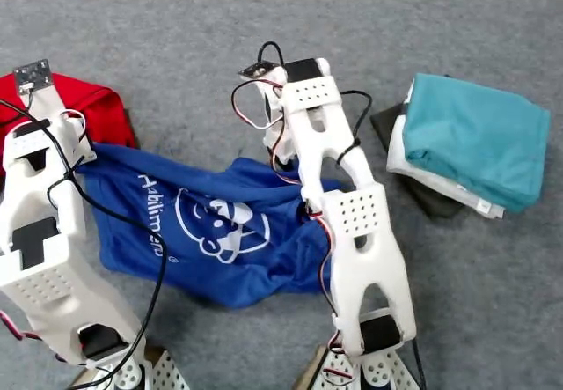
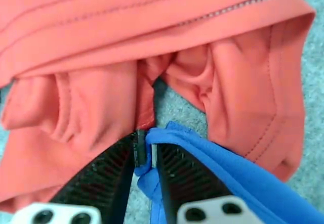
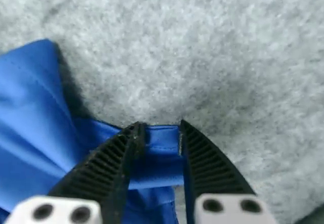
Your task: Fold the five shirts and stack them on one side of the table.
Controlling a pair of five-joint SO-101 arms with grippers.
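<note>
Noting the blue shirt [image 1: 220, 231] sprawled limp on the bench [image 1: 176, 55], I judge it light and floppy, best held by hems: left fingers [image 2: 116, 168] pinch one edge beside the red shirt [image 2: 101, 97], right fingers [image 3: 111, 158] are open around another.

Left arm [image 1: 40, 231]: stretched forward from its base, wrist pitched down. Left tool [image 2: 147, 142]: jaws almost together, pinching an edge of the blue shirt [image 2: 228, 173] right at the tips.

Right arm [image 1: 356, 231]: extended forward, wrist bent down toward the desk. Right tool [image 3: 158, 128]: jaws a little apart, with a fold of the blue shirt between the tips, touching both.
</note>
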